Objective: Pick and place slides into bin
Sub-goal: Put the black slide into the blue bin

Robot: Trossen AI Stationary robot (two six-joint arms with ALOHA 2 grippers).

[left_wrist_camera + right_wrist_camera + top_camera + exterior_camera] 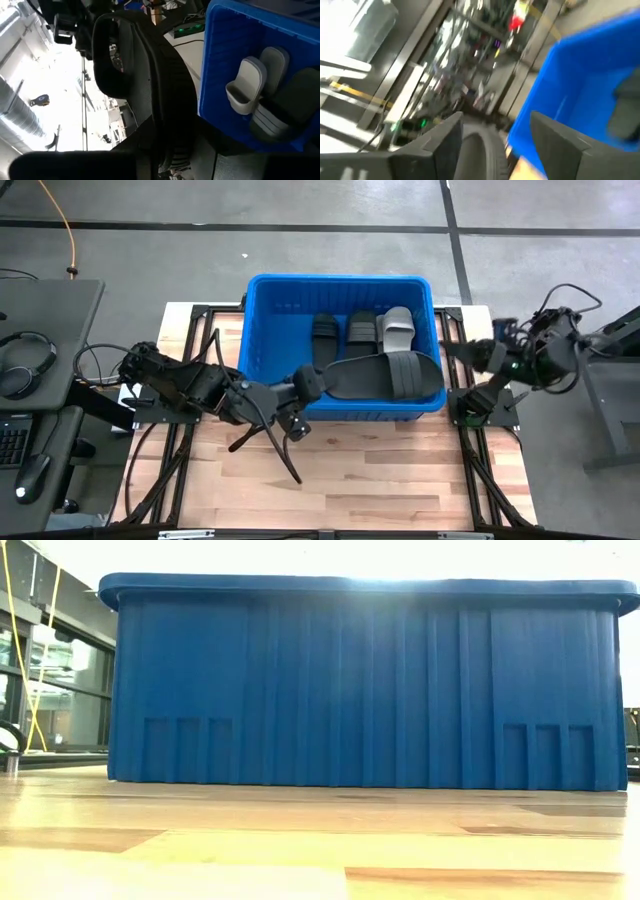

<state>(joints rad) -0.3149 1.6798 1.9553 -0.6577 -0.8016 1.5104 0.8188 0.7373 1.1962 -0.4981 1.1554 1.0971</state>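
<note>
The blue bin (340, 280) stands at the table's far middle and fills the low view (360, 690). Inside, by its far wall, are a black slide (326, 335), a dark grey slide (361, 330) and a light grey slide (397, 330). A large black slide (390, 375) hangs across the bin's near part, strap up. My left gripper (305, 385) is shut on it. My right gripper (465, 352) stands open at the bin's right rim, near that slide's toe end. A dark ribbed edge (487, 152) shows between its fingers. My left gripper pinches the large black slide by its heel end (160, 145) between its two fingers. It comes nearly level from the table's left, fingers along the slide's length. The slide reaches away from the fingers toward the bin's right wall, lifted, over the near wall. My right gripper: whether a finger touches the slide's toe end I cannot tell.
Bare wooden tabletop (350, 470) lies between the bin and the near edge. A grey desk with headphones (25, 365) stands left of the table. Black frame rails (480, 470) and cables run along both table sides.
</note>
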